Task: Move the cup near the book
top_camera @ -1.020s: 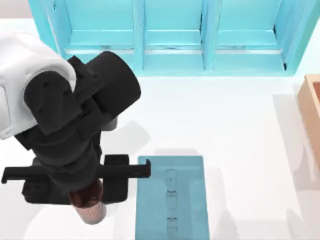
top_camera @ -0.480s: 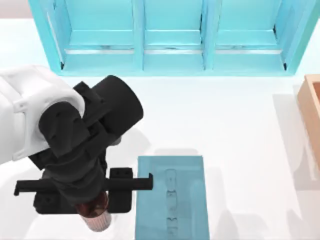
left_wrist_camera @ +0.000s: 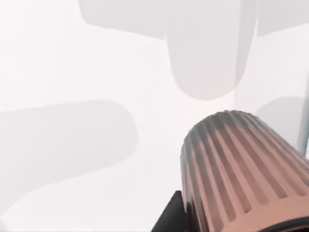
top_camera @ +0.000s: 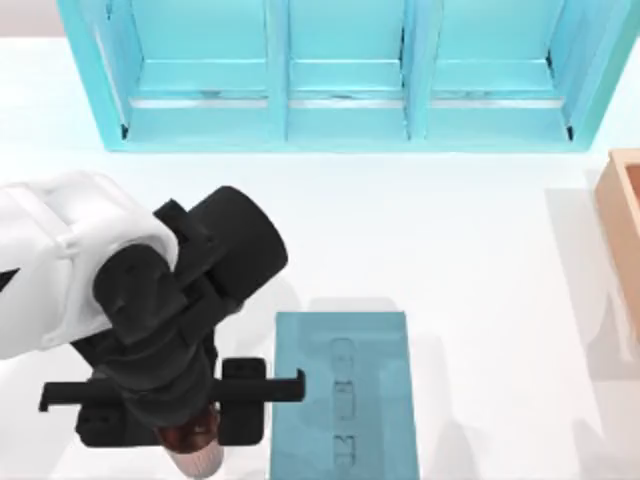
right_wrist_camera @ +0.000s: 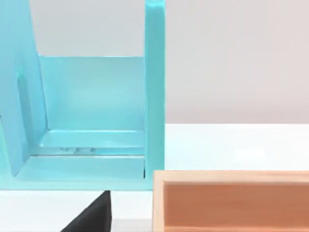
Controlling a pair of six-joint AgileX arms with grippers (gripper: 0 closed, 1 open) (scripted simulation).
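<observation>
**Cup carried at book's left edge**

Top view: left pincer (top_camera: 190, 440) low on left half of desk (top_camera: 480, 250), clenched on the cup (top_camera: 196, 455). Only paler ribbed end of cup peeking out below black wrist body. Cup just left of the book (top_camera: 345, 395), near but apart; book flat, long side running toward camera edge. Three-bay blue shelf (top_camera: 340, 75) along far edge, wooden box (top_camera: 622, 225) at right edge, both well apart from cup.

Left wrist view: cup (left_wrist_camera: 241, 169) seen close, reddish-brown, fluted sides, dark finger (left_wrist_camera: 169, 217) against its lower wall. Bare desk (left_wrist_camera: 72, 72) beneath with soft shadows; contact with desk not discernible, probably a little above it.

Right wrist view: shelf end (right_wrist_camera: 96, 121) and box rim (right_wrist_camera: 231, 198) ahead; right arm parked off at right, pincer state cannot be told.

Handling judgement: cup likely light, rigid, ribs giving decent friction. Round and narrow, so grip across middle of wall, squarely on diameter. Tipping likely if released tilted.
</observation>
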